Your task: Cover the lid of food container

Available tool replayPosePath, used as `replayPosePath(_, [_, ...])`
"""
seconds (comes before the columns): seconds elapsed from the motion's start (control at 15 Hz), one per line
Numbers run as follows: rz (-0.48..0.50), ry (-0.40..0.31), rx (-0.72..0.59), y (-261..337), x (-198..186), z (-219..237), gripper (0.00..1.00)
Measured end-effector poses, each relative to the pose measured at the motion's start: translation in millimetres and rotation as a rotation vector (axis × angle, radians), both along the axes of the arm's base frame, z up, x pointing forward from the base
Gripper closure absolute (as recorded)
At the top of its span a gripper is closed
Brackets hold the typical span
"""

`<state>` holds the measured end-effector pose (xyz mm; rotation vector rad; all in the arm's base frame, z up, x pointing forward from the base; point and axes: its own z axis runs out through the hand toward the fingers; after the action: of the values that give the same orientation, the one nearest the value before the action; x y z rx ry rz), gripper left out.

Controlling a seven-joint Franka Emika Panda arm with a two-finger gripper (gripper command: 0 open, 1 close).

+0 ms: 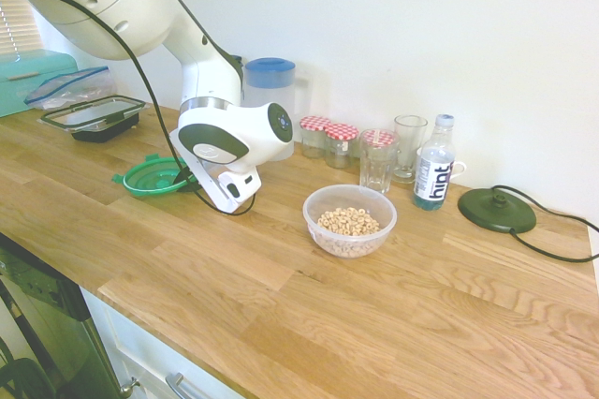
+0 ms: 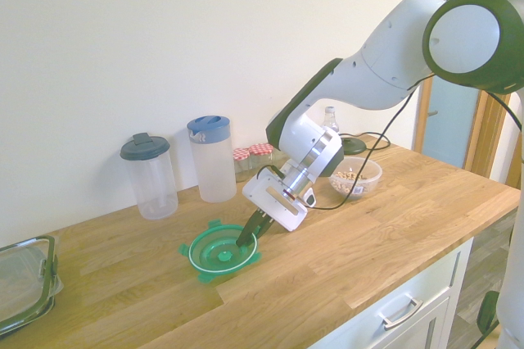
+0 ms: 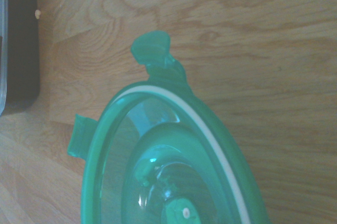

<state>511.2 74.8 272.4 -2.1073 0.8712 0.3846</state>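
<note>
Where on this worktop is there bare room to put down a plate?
The front strip, before the cereal bowl, is bare wood, as is the stretch between it and the green lid. The back is crowded: jug, jars, glasses, bottle.

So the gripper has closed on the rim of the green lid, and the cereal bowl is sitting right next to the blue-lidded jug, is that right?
Not quite. The gripper is indeed closed on the rim of the green lid, but the cereal bowl is not next to the blue-lidded jug. The first exterior view shows it further along the counter, in front of the drinking glasses, with the arm between it and the jug.
</note>
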Motion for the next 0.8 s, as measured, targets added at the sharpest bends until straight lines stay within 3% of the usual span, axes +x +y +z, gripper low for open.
replayPosePath(0.4, [0.032,0.002,-0.095,-21.7,2.5,20.6,1.00])
replayPosePath(0.8, [0.055,0.029,-0.515,-38.3,2.4,197.9,1.00])
